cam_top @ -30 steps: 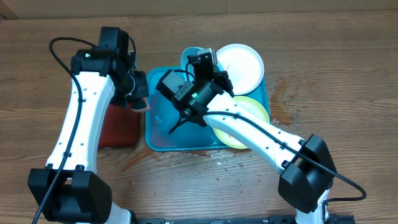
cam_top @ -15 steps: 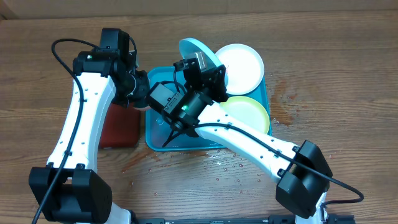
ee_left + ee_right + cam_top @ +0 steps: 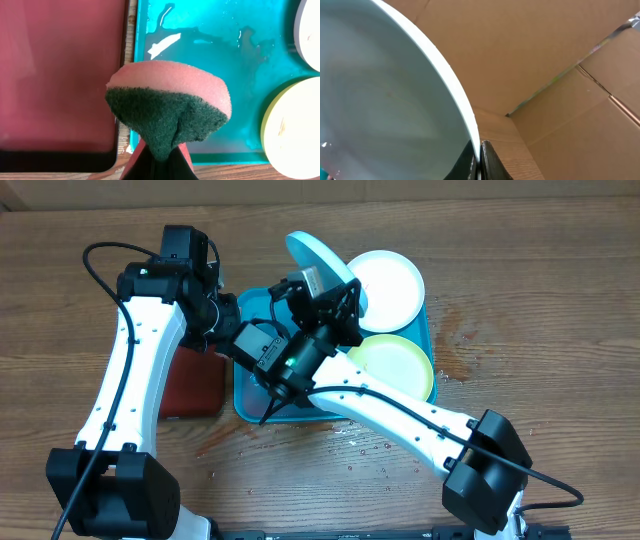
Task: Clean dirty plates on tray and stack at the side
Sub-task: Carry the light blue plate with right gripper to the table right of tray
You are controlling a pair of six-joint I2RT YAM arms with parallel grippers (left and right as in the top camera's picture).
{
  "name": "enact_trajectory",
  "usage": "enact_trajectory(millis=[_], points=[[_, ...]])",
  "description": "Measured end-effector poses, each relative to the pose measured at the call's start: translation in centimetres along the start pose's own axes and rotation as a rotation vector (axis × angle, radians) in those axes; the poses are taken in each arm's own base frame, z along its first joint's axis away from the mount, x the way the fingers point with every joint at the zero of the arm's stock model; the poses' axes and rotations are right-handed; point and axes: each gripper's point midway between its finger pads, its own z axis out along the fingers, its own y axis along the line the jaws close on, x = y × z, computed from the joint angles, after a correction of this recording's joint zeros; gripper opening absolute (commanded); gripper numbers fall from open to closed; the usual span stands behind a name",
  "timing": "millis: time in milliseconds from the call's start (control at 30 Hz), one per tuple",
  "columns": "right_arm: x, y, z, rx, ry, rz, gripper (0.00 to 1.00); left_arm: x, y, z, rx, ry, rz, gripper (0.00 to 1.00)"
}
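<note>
My right gripper [image 3: 330,288] is shut on the rim of the pale blue plate [image 3: 318,258] and holds it lifted and tilted over the back of the turquoise tray [image 3: 250,395]. In the right wrist view the plate [image 3: 385,100] fills the left side, its rim pinched between my fingers [image 3: 479,155]. The white plate [image 3: 388,278] and the pale green plate [image 3: 395,365] lie on the tray's right side. My left gripper [image 3: 161,162] is shut on a pink sponge with a dark green scrub face [image 3: 170,107], held above the tray's wet left edge [image 3: 200,45].
A dark red black-rimmed tray [image 3: 190,385] lies left of the turquoise tray; it also shows in the left wrist view [image 3: 60,75]. Water drops spot the wooden table [image 3: 370,445] in front of the tray. A cardboard wall [image 3: 545,50] stands behind.
My right gripper has lifted the pale blue plate up off the tray and tilted it on edge. The left arm has barely moved.
</note>
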Motion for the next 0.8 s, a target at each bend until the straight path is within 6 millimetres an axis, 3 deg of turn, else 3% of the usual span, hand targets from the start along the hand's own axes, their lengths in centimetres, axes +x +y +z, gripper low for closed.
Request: enact_trajectory(millis=[467, 667, 800], points=[[0.2, 0.4, -0.2, -0.020, 0.009, 0.000, 0.04, 0.0, 0.0, 0.0, 0.000, 0.000, 0.000, 0.04], [2.0, 2.4, -0.5, -0.151, 0.107, -0.025, 0.04, 0.0, 0.0, 0.0, 0.000, 0.000, 0.000, 0.04], [4.6, 5.6, -1.6, -0.350, 0.258, -0.034, 0.04, 0.0, 0.0, 0.0, 0.000, 0.000, 0.000, 0.04]])
